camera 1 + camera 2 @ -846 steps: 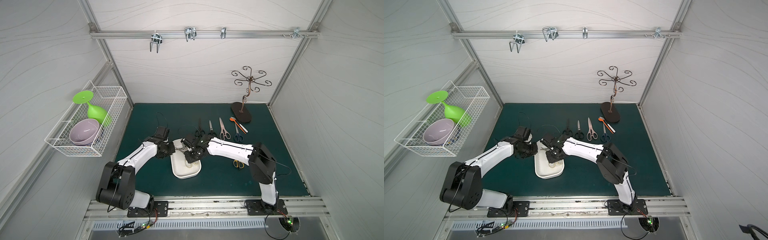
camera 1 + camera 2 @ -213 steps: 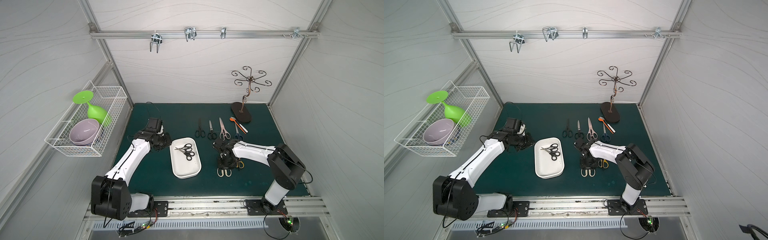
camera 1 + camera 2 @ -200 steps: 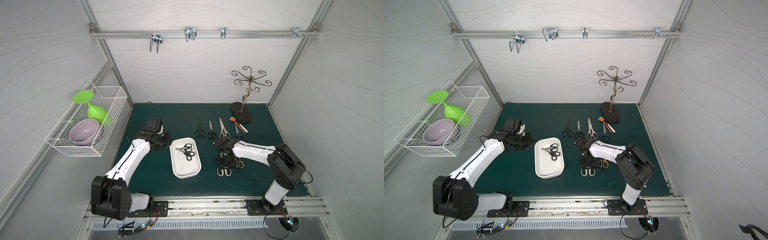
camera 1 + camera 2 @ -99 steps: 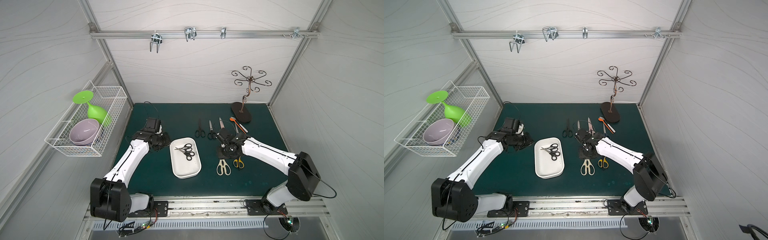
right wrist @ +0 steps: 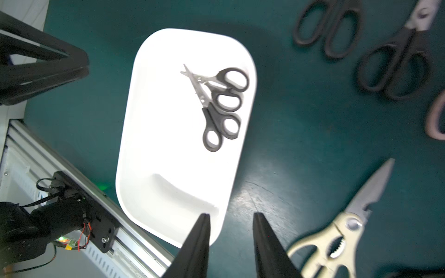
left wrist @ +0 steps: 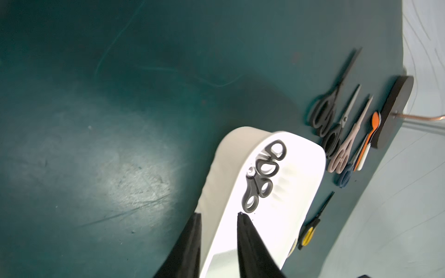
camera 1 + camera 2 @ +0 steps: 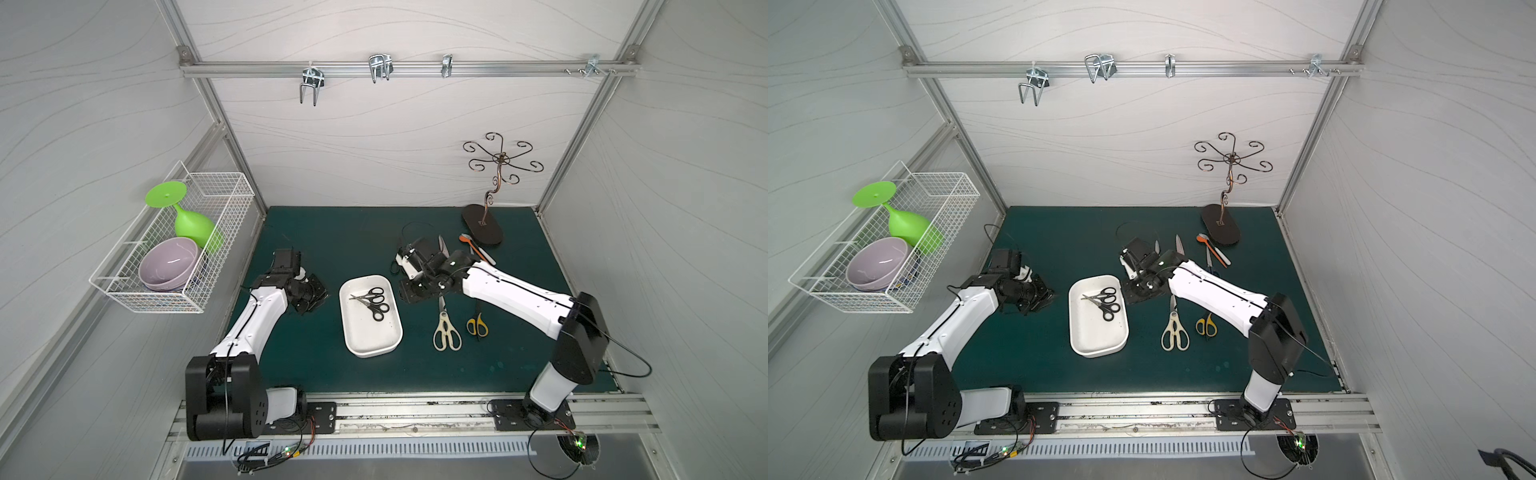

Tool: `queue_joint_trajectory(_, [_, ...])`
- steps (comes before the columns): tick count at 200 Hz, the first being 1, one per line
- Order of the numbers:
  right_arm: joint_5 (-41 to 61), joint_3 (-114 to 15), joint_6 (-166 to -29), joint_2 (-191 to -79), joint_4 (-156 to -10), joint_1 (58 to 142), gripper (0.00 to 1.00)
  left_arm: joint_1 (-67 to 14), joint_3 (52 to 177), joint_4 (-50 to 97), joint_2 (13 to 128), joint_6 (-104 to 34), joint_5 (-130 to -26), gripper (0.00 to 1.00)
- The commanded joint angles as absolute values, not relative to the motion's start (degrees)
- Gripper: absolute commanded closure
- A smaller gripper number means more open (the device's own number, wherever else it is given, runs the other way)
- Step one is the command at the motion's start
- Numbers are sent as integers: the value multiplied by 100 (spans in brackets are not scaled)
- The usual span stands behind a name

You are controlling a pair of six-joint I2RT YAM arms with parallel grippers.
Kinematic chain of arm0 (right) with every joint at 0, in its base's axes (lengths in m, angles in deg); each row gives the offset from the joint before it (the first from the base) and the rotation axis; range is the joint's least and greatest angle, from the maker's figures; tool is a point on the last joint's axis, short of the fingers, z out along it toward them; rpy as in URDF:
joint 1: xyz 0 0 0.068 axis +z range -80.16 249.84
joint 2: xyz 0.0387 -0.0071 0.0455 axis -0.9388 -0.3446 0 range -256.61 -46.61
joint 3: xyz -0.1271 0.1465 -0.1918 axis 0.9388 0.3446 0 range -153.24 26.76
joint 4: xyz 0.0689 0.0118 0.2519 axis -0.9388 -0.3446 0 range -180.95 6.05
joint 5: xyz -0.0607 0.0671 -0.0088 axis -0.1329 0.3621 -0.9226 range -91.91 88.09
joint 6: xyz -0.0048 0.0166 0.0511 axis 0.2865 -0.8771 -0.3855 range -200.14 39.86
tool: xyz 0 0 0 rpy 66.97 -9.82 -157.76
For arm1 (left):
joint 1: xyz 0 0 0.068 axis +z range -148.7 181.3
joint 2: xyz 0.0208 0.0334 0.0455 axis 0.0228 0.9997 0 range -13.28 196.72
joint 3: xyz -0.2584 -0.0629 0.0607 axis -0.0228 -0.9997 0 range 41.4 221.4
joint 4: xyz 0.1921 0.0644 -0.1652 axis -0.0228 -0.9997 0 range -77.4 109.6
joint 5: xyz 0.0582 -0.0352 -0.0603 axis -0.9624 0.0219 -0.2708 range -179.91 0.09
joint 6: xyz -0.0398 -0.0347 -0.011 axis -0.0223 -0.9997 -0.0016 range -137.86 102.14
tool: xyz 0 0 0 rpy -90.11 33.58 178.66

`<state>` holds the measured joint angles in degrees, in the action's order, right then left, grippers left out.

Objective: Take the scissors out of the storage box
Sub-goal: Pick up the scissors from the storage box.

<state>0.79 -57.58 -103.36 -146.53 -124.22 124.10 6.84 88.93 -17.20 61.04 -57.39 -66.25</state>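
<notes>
The white storage box (image 7: 368, 351) lies mid-mat, seen in both top views, and holds two small black-handled scissors (image 7: 372, 302) (image 5: 220, 103). On the mat to its right lie the cream scissors (image 7: 445, 330) and the yellow scissors (image 7: 476, 325). Black, pink and blue pairs (image 6: 344, 149) form a row at the back, partly hidden by my right arm in the top views. My right gripper (image 5: 230, 214) hangs open and empty above the box's far right corner. Left of the box and apart from it, my left gripper (image 6: 218, 214) is open and empty.
A wire basket (image 7: 174, 249) on the left wall holds a green goblet and a purple bowl. A metal hook stand on a dark oval base (image 7: 482, 224) is at the back right, with orange and white spoons (image 7: 478, 249) beside it.
My right gripper has let go of the cream scissors on the mat, risen and swung back left to the box. The left arm has hardly moved.
</notes>
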Motion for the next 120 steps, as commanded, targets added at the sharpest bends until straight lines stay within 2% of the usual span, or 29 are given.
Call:
queue_joint_trajectory(1, [301, -5952, -10112, -15036, -12157, 12689, 68, 944, 8616, -1387, 6133, -6110, -5905, 71])
queue_joint_trajectory(37, [236, -6391, -10037, -15815, -12196, 12937, 71, 983, 8462, -1326, 6235, -6146, -5672, 71])
queue_joint_trajectory(120, [-266, -7367, -9830, -17101, -12841, 13197, 72, 983, 8702, -1866, 5986, -5808, -5968, 71])
